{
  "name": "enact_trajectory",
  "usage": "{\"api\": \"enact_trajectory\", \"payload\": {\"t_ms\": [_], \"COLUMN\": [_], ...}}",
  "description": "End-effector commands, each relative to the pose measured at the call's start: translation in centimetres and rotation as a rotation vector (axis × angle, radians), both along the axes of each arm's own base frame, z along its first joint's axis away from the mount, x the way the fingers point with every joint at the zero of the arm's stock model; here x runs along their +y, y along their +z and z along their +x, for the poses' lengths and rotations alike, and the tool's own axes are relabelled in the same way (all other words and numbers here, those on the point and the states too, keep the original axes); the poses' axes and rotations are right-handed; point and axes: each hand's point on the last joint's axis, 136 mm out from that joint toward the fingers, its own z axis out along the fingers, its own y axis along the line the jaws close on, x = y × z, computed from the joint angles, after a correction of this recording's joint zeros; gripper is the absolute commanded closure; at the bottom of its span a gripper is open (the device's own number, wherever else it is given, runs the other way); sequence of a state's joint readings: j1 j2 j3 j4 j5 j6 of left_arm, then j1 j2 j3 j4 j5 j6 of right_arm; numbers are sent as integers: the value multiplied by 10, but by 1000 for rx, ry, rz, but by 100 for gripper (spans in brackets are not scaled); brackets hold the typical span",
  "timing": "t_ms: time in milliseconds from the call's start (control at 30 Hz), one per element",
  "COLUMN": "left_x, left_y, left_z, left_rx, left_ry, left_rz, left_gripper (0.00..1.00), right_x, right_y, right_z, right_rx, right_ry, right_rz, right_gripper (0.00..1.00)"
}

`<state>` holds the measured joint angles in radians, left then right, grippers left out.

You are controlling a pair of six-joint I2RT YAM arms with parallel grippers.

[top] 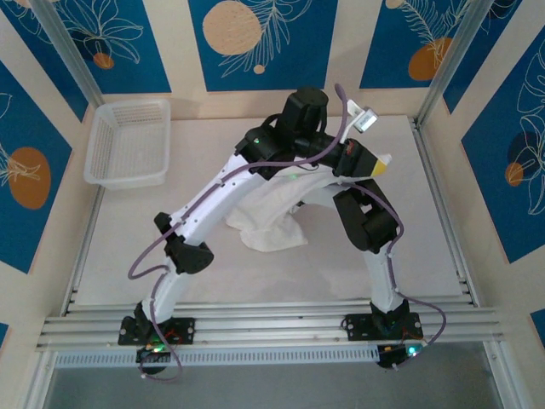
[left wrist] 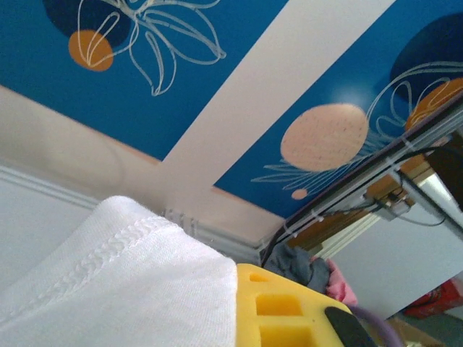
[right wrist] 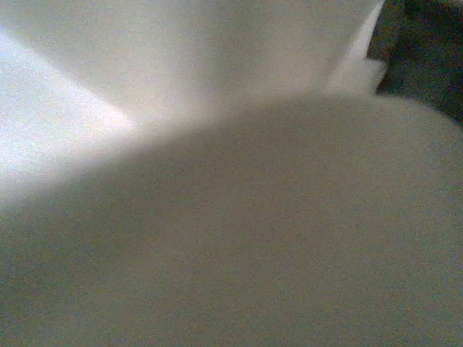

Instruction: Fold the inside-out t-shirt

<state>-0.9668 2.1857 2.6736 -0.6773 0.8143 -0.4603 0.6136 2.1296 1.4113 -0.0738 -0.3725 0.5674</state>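
From above, the t-shirt [top: 271, 223] sat bunched mid-table beneath both arms, with the left gripper [top: 376, 164] raised; spreading it flat seemed next, with bare table [top: 434, 247] to the right and the basket [top: 95, 158] far left. At the left wrist, the fingers were pressed together on a stitched hem. The right wrist showed blurred cloth, so I could not tell the right gripper's state.

The table [top: 434, 247] lies bare from 2 to 4 o'clock and again around 9 o'clock, leaving open room to pass. At 10 o'clock the white mesh basket [top: 128, 145] fills the corner. The centre is blocked: the left arm [top: 213, 200] and right arm [top: 370, 223] arch together over the heaped inside-out t-shirt [top: 272, 226]. Walls [top: 25, 170] close 3 sides.
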Motion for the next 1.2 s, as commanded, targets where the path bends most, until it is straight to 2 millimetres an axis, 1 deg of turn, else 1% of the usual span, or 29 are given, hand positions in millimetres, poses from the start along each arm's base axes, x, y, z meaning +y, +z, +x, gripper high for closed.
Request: {"api": "enact_trajectory", "payload": {"t_ms": [0,33,67,100,133,167,233,300,367,433,467,500,533,600,667,700,733,767,800,867,933,967,1067,1167], "left_x": [28,29,30,30,31,33,36,42,50,59,66,74,85,116,165,189,217,242,260,294,316,324,336,337], "left_y": [73,73,74,74,75,75,75,75,71,63,58,52,43,20,-15,-32,-54,-76,-95,-138,-174,-193,-242,-285], "left_z": [-63,-63,-64,-63,-62,-60,-56,-50,-38,-20,-5,10,32,80,135,155,175,191,201,214,218,218,209,195], "left_rx": [-200,-205,-212,-219,-229,-240,-264,-300,-335,-359,-369,-374,-370,-342,-293,-268,-227,-175,-129,-27,50,95,191,264], "left_ry": [-133,-132,-129,-119,-108,-93,-54,1,79,178,246,313,399,588,811,902,986,1049,1092,1153,1196,1206,1208,1184], "left_rz": [-191,-190,-190,-188,-187,-183,-167,-141,-95,-34,4,40,85,185,314,373,432,474,499,544,585,607,677,721], "left_gripper": [100,100,100,100,100,100,100,100,100,100,100,100,100,100,100,100,100,100,100,100,100,100,100,100], "right_x": [-21,-25,-32,-41,-48,-57,-69,-77,-81,-81,-79,-77,-74,-67,-59,-59,-55,-56,-57,-62,-70,-76,-98,-116], "right_y": [-75,-83,-92,-101,-108,-115,-128,-137,-141,-134,-124,-112,-97,-64,-22,-9,14,35,52,91,126,143,191,238], "right_z": [-59,-64,-67,-67,-69,-69,-72,-74,-74,-72,-71,-69,-67,-72,-82,-87,-96,-104,-110,-122,-128,-128,-120,-111], "right_rx": [110,90,58,30,37,64,131,158,169,174,173,162,137,102,53,38,18,-7,-29,-89,-144,-168,-240,-320], "right_ry": [117,126,107,82,68,45,19,-2,-19,-30,-33,-31,-29,-2,31,37,55,66,72,86,85,74,16,-30], "right_rz": [-309,-377,-476,-570,-634,-695,-754,-776,-754,-699,-655,-608,-560,-442,-294,-248,-162,-92,-41,60,137,173,261,344], "right_gripper": [0,0,0,2,4,9,23,39,68,91,98,100,100,100,100,100,100,100,100,100,100,100,100,100]}}
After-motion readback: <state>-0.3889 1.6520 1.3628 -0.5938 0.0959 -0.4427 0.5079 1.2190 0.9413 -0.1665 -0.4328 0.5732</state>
